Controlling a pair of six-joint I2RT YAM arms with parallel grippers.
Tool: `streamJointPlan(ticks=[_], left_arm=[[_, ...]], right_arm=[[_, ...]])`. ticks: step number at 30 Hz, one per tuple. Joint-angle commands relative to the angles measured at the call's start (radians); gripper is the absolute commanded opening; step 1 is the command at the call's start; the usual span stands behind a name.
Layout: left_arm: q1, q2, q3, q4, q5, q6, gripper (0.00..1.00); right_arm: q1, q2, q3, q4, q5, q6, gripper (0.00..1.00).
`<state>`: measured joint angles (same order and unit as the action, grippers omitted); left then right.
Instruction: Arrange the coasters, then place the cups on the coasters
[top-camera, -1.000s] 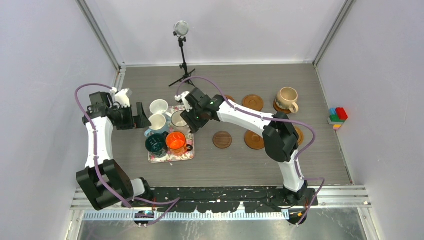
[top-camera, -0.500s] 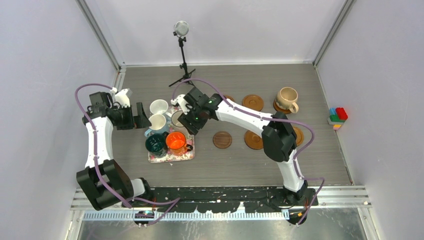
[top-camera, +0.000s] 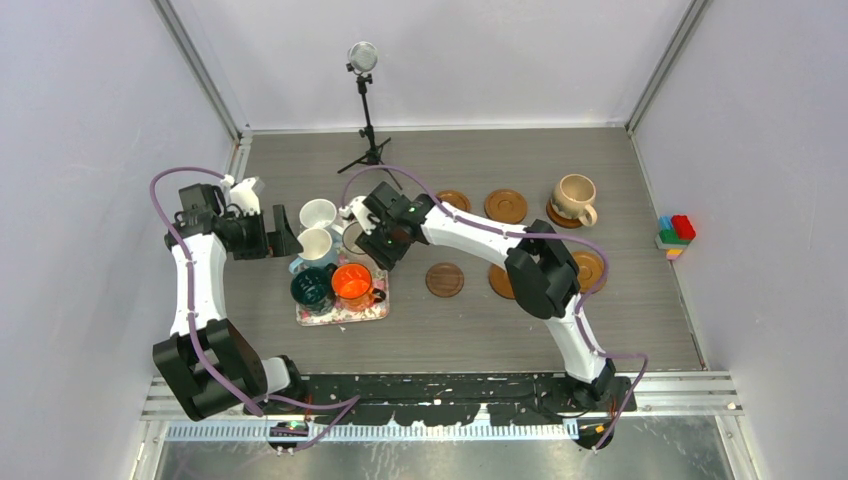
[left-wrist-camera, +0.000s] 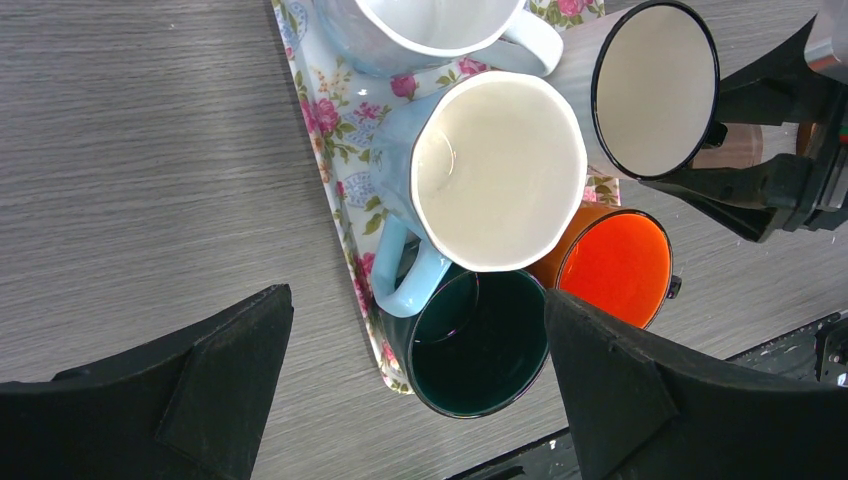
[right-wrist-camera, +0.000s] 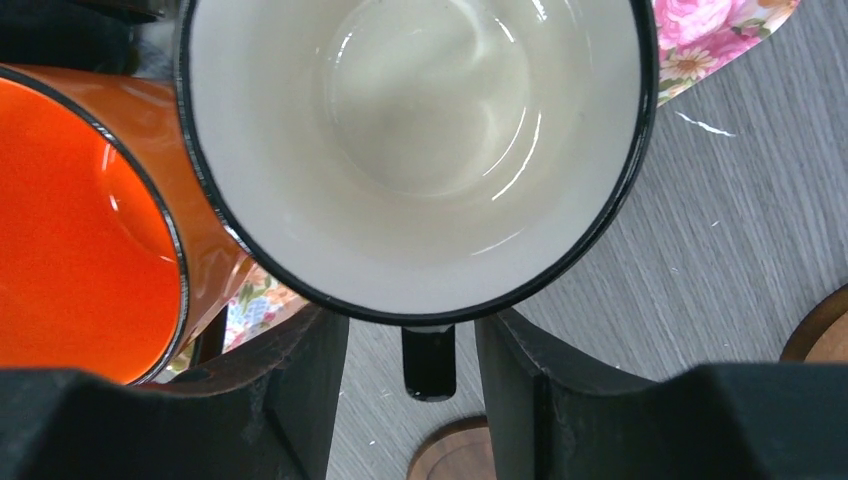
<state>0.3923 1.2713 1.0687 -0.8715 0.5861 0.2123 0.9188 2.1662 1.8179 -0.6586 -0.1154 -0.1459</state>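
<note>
The coasters (top-camera: 445, 279), six in number, are found laid out on the table to the right of the floral tray (top-camera: 345, 312); one is partly hidden by the right arm. Their arrangement is judged complete or nearly so. One coaster has been filled: the beige cup (top-camera: 575, 196) stands on it at the far right. Five cups are yet to be placed. The plain white cup (top-camera: 318, 212), the light blue cup (left-wrist-camera: 500, 170), the dark green cup (left-wrist-camera: 480, 340) and the orange cup (right-wrist-camera: 70, 220) are crowded together on the tray.

The dark-rimmed white cup (right-wrist-camera: 420, 150) is addressed by the right gripper (right-wrist-camera: 413, 345) at the tray's right edge. Its handle (right-wrist-camera: 428, 362) is straddled by the half-open jaws, and a gap is seen on each side, so no grip is recorded. The cup rests on the tray.

The left gripper (top-camera: 284, 232) is held fully wide beside the tray, and nothing is held or touched by it.
</note>
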Motion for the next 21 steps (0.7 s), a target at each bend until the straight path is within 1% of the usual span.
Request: streamJointPlan(ticks=[1,6,9,11,17,18,21], left_arm=[[-0.002,-0.027,-0.006,0.018,0.020,-0.009,1.00],[-0.002,-0.024,-0.009,0.023,0.023,-0.010,1.00],[-0.001,-0.028,-0.009,0.023,0.021,-0.010,1.00],[-0.002,-0.031,-0.011,0.024,0.021,-0.010,1.00],[-0.002,-0.035,-0.011,0.026,0.021,-0.013,1.00],[-0.002,-0.035,-0.011,0.027,0.021,-0.013,1.00],[-0.002,-0.035,-0.014,0.029,0.022,-0.013,1.00]], right_arm=[[0.003,-0.017,-0.029,0.111,0.034,-0.007,0.53],[0.003,-0.027,-0.048,0.159,0.019,-0.003,0.49],[0.003,-0.041,-0.065,0.185,0.004,-0.014,0.43],[0.003,-0.052,-0.069,0.187,0.008,-0.024,0.36],[0.001,-0.108,-0.072,0.184,0.002,-0.046,0.04],[0.002,-0.122,-0.072,0.184,0.001,-0.045,0.01],[-0.005,-0.166,-0.077,0.194,0.001,-0.039,0.00]])
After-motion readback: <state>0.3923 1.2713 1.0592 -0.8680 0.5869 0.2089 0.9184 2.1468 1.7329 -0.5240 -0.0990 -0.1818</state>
